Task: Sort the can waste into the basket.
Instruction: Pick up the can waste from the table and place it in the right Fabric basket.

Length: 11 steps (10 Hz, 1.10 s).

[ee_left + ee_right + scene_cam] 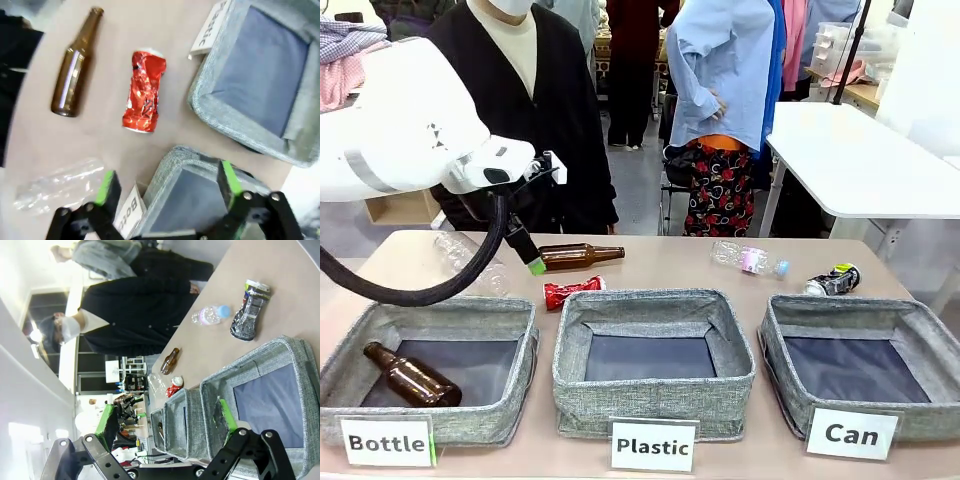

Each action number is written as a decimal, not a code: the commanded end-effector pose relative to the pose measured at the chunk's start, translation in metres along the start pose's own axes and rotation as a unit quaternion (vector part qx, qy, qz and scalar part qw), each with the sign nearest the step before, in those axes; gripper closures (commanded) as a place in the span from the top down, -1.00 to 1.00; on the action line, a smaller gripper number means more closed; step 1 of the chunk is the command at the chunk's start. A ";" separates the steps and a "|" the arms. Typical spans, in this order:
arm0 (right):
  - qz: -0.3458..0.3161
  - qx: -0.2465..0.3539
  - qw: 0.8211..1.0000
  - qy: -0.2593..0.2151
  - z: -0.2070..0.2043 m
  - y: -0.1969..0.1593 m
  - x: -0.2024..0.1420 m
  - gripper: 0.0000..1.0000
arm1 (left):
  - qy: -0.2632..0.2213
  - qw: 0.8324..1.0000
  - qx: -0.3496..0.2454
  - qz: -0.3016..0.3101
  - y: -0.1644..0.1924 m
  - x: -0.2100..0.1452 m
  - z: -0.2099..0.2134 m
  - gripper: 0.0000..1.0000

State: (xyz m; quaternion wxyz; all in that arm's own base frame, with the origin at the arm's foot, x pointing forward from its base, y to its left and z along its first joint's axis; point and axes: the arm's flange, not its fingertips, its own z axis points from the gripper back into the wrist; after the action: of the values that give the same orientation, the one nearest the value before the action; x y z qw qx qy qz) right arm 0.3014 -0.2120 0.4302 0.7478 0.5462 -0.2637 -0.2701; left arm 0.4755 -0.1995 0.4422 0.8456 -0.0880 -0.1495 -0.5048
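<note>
Left wrist view is showing your left claw hovering wide open, probably to straddle the red can lying toward the worktop's far edge.

On the counter, the Bottle bin, holding a bottle, stands left of the Plastic bin, the basket right of it. The first can lies just behind its left corner; the second can behind, farther right.
</note>
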 end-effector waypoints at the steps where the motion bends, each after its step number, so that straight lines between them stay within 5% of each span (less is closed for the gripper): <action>1: 0.013 0.014 1.000 -0.008 -0.002 0.000 0.003 1.00 | 0.000 1.000 -0.004 -0.025 -0.014 -0.005 -0.003 1.00; 2: 0.013 0.014 1.000 -0.008 -0.002 0.000 0.003 1.00 | 0.000 1.000 0.000 0.000 0.000 0.000 0.000 1.00; 4: 0.013 0.014 1.000 -0.008 -0.002 0.000 0.003 1.00 | -0.028 0.997 0.000 -0.071 0.005 0.002 -0.013 1.00; 7: 0.013 0.014 1.000 -0.008 -0.002 0.000 0.003 1.00 | 0.013 0.989 0.018 -0.146 0.017 0.013 -0.035 1.00; 11: 0.013 0.014 1.000 -0.008 -0.002 0.000 0.003 1.00 | 0.035 0.984 -0.046 -0.169 0.040 0.036 -0.080 1.00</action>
State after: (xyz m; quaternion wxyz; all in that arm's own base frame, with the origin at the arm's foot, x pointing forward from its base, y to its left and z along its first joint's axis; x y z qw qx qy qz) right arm 0.3012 -0.2122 0.4302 0.7477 0.5462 -0.2638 -0.2702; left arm 0.5260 -0.2340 0.3783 0.7553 -0.0761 -0.1305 -0.6378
